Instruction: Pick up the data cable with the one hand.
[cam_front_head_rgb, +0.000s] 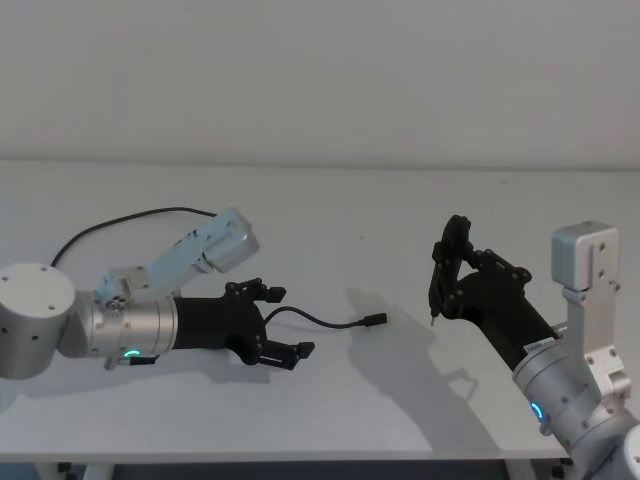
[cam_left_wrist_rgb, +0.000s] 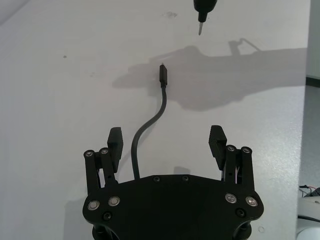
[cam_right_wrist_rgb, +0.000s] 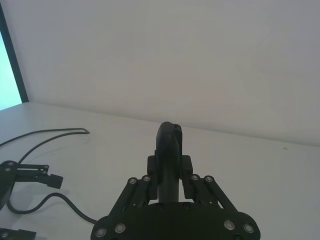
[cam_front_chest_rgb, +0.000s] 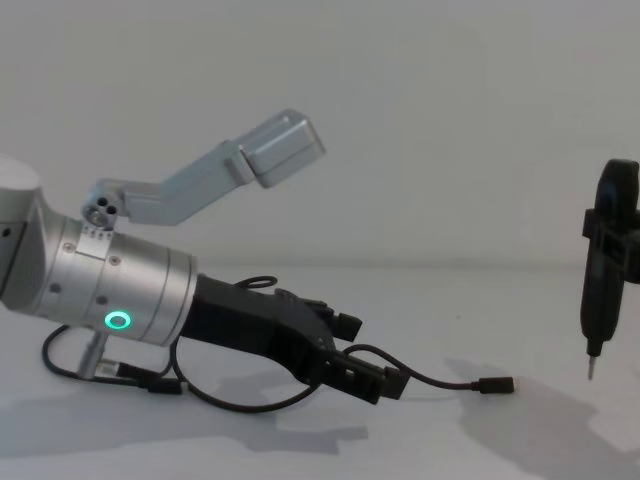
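The data cable (cam_front_head_rgb: 320, 318) is a thin black cord lying on the white table, and its small plug (cam_front_head_rgb: 375, 321) points right. My left gripper (cam_front_head_rgb: 287, 321), black on a silver wrist with a green ring, hangs low over the cord and is open. In the left wrist view the cable (cam_left_wrist_rgb: 150, 122) runs between the spread fingers (cam_left_wrist_rgb: 116, 137), nearer one of them, and touches neither. In the chest view the cable (cam_front_chest_rgb: 440, 381) leaves the left gripper (cam_front_chest_rgb: 370, 355) and ends in the plug (cam_front_chest_rgb: 497, 386). My right gripper (cam_front_head_rgb: 462, 268) is shut on a slim dark pointed tool (cam_front_head_rgb: 438, 285).
The cable's far length loops back behind my left arm (cam_front_head_rgb: 130, 220) and coils near the wrist (cam_front_chest_rgb: 110, 375). The pointed tool (cam_front_chest_rgb: 597, 280) hangs tip down to the right of the plug, above the table (cam_front_head_rgb: 400, 220). A wall rises behind the table's far edge.
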